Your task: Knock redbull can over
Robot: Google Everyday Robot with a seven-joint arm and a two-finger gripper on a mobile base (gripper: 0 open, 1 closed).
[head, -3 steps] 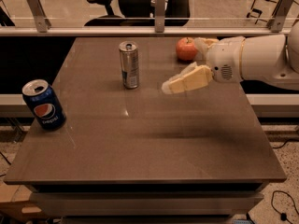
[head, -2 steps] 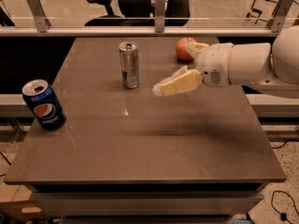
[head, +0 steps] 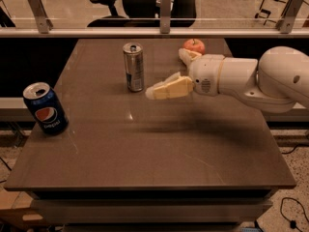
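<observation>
The redbull can (head: 133, 66), slim and silver-grey, stands upright at the back middle of the brown table (head: 145, 149). My gripper (head: 165, 73) reaches in from the right on a white arm (head: 251, 76). It hovers just right of the can, at about the height of the can's lower half. Its cream fingers (head: 166, 88) are spread apart and hold nothing. The near fingertip is a short gap from the can's right side and does not touch it.
A dark-blue Pepsi can (head: 46, 108) stands upright near the table's left edge. A red apple (head: 194, 46) lies at the back right, behind the gripper. A glass railing (head: 154, 30) and office chairs are beyond the far edge.
The gripper has moved left across the table toward the redbull can, closing most of the gap. The can, the Pepsi can and the apple have not moved.
</observation>
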